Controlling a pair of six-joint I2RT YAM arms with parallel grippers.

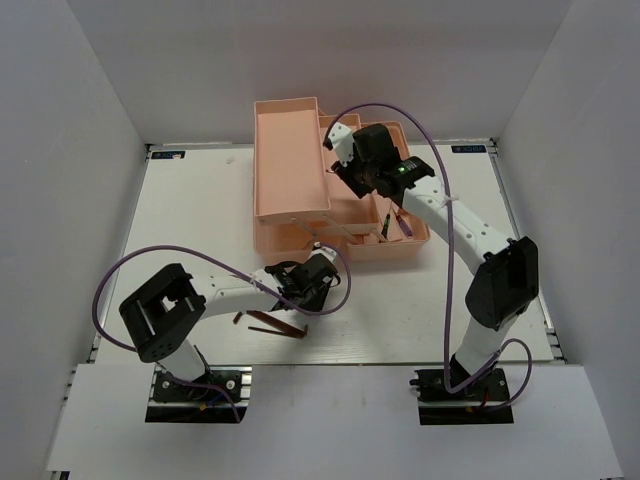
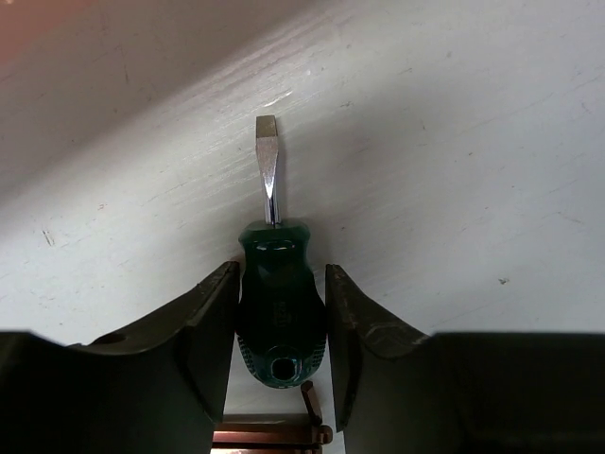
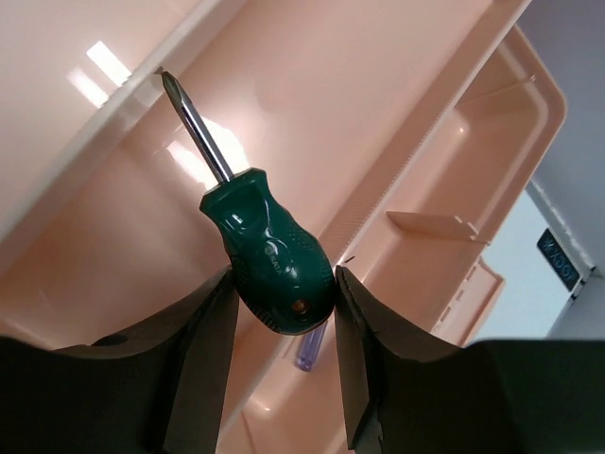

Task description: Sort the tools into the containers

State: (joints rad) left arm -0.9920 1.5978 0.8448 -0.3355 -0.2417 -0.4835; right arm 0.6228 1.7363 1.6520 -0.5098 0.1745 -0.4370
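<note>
Right gripper [image 3: 282, 279] clamps stubby green-handled cross-tip screwdriver [image 3: 269, 248], frame centre, over translucent salmon-pink plastic toolbox [image 3: 397, 104]; left gripper [image 2: 281, 284] clamps stubby green-handled flat-blade screwdriver [image 2: 280, 270], lower centre, white table [image 2: 454, 142] behind; judged light, rigid, best held by fat handle, not slick shank.

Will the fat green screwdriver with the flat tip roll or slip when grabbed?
Probably stiff, not bendy: the flat-tip screwdriver has a metal blade and chunky handle. Its rounded handle might roll if pushed sideways. Bumpy texture likely stops slipping in the left end effector.
</note>
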